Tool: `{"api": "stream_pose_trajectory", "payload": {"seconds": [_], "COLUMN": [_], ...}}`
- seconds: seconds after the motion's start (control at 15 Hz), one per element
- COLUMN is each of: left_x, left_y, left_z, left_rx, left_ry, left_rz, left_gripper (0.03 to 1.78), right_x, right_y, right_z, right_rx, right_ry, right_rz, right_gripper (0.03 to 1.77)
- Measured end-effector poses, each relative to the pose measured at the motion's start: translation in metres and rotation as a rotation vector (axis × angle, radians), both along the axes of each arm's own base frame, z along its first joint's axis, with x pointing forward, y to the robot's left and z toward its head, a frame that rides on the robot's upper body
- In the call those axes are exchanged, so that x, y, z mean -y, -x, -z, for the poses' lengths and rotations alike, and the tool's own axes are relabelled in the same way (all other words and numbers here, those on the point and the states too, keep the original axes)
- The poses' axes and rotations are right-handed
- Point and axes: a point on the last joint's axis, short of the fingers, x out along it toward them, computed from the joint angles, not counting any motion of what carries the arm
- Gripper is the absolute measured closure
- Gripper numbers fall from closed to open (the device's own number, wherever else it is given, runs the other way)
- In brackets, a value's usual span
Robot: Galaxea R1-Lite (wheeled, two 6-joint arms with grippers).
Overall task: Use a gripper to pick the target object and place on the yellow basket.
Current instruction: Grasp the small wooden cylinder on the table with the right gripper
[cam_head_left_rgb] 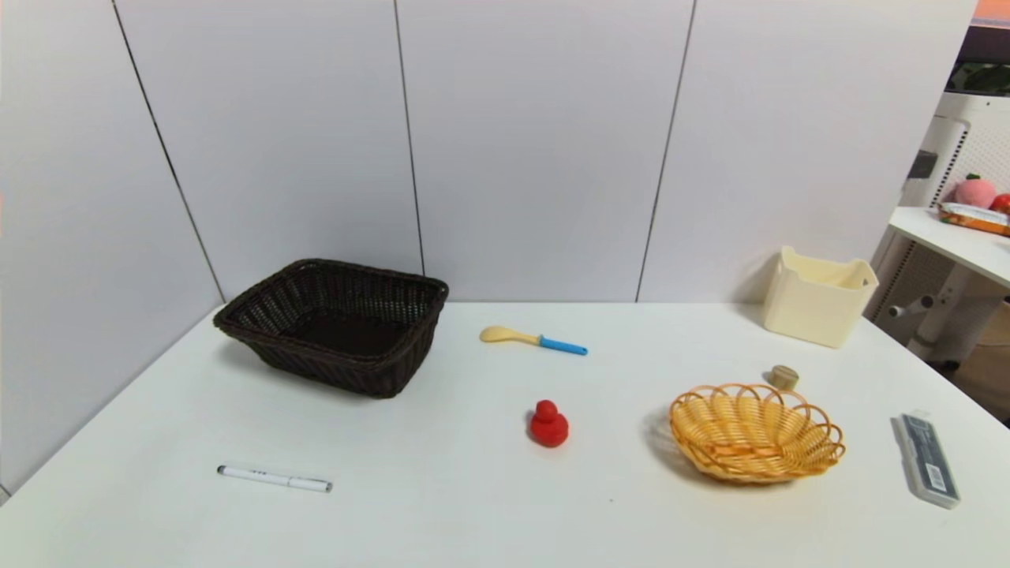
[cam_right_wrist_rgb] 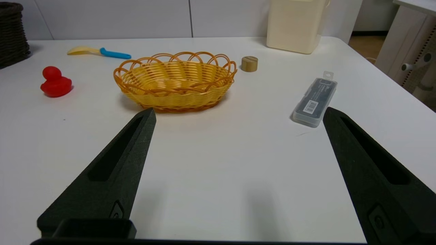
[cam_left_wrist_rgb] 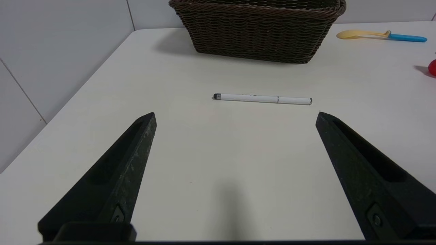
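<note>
The target object (cam_head_left_rgb: 783, 376) stands on the surface just behind the yellow basket (cam_head_left_rgb: 756, 433). Right gripper (cam_right_wrist_rgb: 238, 114) and left gripper (cam_left_wrist_rgb: 235, 115) both hover spread, empty.

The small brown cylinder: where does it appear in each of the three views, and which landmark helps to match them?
Head view: the small brown cylinder stands on the table just behind the yellow basket, toward the cream bin.
Left wrist view: not in it.
Right wrist view: the cylinder stands beside the basket's far rim, before the bin.
Shared landmark: the yellow basket.
</note>
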Motion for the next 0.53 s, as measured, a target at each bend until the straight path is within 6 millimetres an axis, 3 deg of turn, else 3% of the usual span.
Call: {"api": "stream_pose_trajectory", "payload": {"seconds": [0.4,0.53], "left_x": [0.000,0.000], "left_y": [0.000,0.000], "left_z": [0.000,0.000], "left_rx": [0.000,0.000], "left_ry": [0.000,0.000], "left_rz": [0.000,0.000], "left_gripper": [0.12,0.12], "right_x": [0.000,0.000], "right_y": [0.000,-0.003], "right_z": [-0.001,-0.018], "right_rx": [-0.020,-0.045], "right_ry": [0.010,0.010], "right_rz": [0.001,0.000], "right_gripper": [0.11,0.11]}}
